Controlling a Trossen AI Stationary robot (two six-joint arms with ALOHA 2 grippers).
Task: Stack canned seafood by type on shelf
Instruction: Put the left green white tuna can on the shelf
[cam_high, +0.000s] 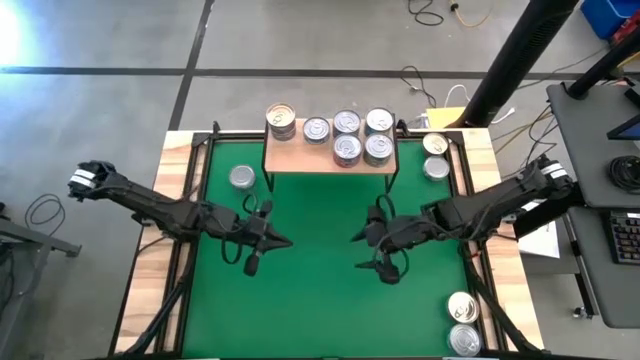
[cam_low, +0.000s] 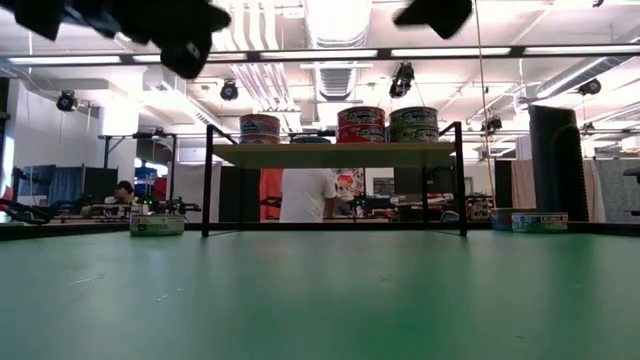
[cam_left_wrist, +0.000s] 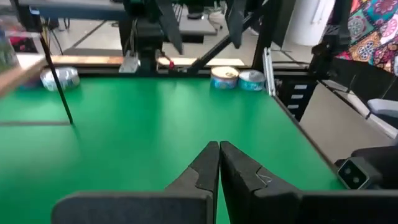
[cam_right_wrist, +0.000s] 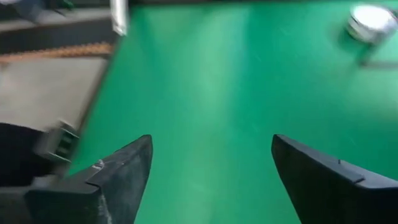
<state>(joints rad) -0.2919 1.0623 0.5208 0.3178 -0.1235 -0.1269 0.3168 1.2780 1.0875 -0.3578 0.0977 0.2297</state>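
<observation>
From table height the arms are cut off at the top of the frame, only dark lumps showing, and the can labels on the shelf (cam_high: 330, 158) are too small to read; no writing can be made out anywhere. The shelf stands at the upper middle of the overhead frame, on the far edge of the green counter (cam_high: 320, 300), carrying the canned seafood (cam_high: 347, 150): a stack at its left end, one tin beside it, and four packed together at its right end. A loose tin (cam_high: 242, 177) sits on the green just left of the shelf, two tins (cam_high: 435, 156) lie on the green mat at upper right, and two more (cam_high: 463, 323) at lower right. The left end effector (cam_high: 283, 241) hangs over mid-counter with its fingers (cam_left_wrist: 208, 165) pressed together, holding nothing. The right end effector (cam_high: 357, 237) faces it, well apart, its fingers (cam_right_wrist: 124, 168) spread wide and empty. Behind the shelf a person in a white shirt (cam_low: 305, 193) stands partly hidden by its frame.
</observation>
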